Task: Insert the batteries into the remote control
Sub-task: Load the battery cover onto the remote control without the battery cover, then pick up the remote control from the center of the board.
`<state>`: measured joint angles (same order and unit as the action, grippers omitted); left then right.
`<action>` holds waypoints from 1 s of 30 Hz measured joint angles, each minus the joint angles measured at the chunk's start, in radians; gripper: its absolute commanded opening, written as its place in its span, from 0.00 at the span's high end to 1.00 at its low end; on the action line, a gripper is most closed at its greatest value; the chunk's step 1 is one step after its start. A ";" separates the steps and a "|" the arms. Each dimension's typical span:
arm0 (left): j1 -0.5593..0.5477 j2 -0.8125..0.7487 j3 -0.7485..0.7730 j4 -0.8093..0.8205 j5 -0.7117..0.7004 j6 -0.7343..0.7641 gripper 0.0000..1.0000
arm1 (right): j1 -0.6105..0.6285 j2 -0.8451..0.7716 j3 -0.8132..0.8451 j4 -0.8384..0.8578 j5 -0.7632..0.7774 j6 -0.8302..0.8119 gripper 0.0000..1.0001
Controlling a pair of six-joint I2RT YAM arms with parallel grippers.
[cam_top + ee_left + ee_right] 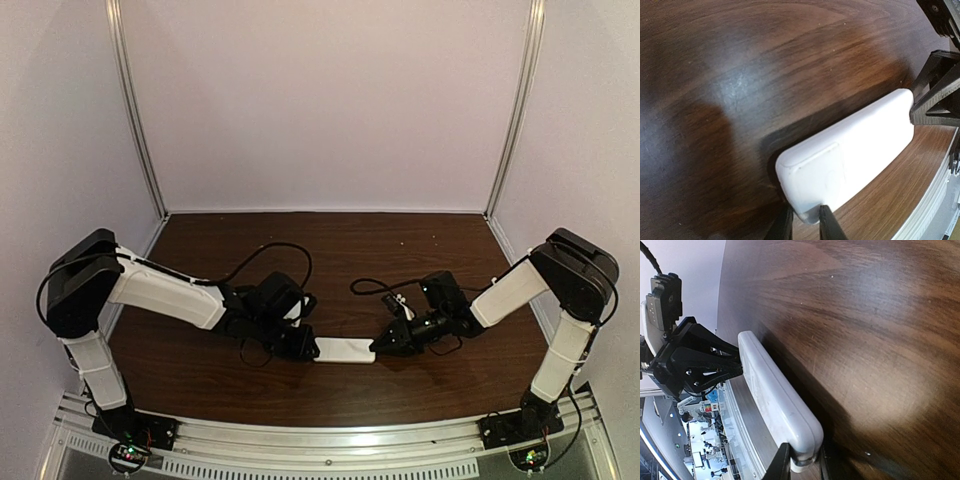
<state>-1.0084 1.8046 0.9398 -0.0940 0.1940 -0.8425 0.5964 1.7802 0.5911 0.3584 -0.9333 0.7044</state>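
The white remote control [345, 350] is held between my two grippers over the near middle of the table, plain back up. My left gripper [312, 347] is shut on its left end and my right gripper [377, 346] on its right end. In the left wrist view the remote [860, 142] shows a square cover outline at the end pinched by the left gripper [805, 222]; the right gripper's fingers [940, 97] are at the far end. In the right wrist view the remote [772, 392] is edge-on in the right gripper [802, 462]. The batteries are out of view.
The dark wooden table [330, 250] is enclosed by white walls at the back and sides. A metal rail [330, 440] runs along the near edge and carries both arm bases. Black cables [275, 255] loop over the arms' wrists.
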 measured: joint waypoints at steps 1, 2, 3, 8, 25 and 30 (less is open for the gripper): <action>0.000 -0.002 0.000 -0.004 0.000 0.000 0.86 | 0.000 0.000 0.000 0.000 0.000 0.000 0.82; 0.000 -0.003 0.000 -0.006 0.000 0.000 0.87 | 0.000 0.000 0.000 0.000 0.000 0.001 0.82; 0.000 -0.003 0.000 -0.007 0.002 -0.001 0.88 | 0.000 0.000 0.000 0.000 0.000 0.001 0.83; 0.003 -0.001 0.002 -0.008 0.014 -0.002 0.86 | -0.002 0.000 0.000 -0.002 -0.004 0.003 0.82; 0.013 -0.089 0.042 -0.095 -0.043 0.288 0.03 | -0.105 -0.097 0.014 -0.117 0.013 -0.067 0.28; 0.014 -0.156 0.097 -0.106 -0.101 0.481 0.03 | -0.164 -0.246 0.029 -0.240 0.073 -0.140 0.16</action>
<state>-0.9947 1.6485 1.0370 -0.2001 0.0929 -0.3611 0.4324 1.5337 0.6197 0.1184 -0.8604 0.5640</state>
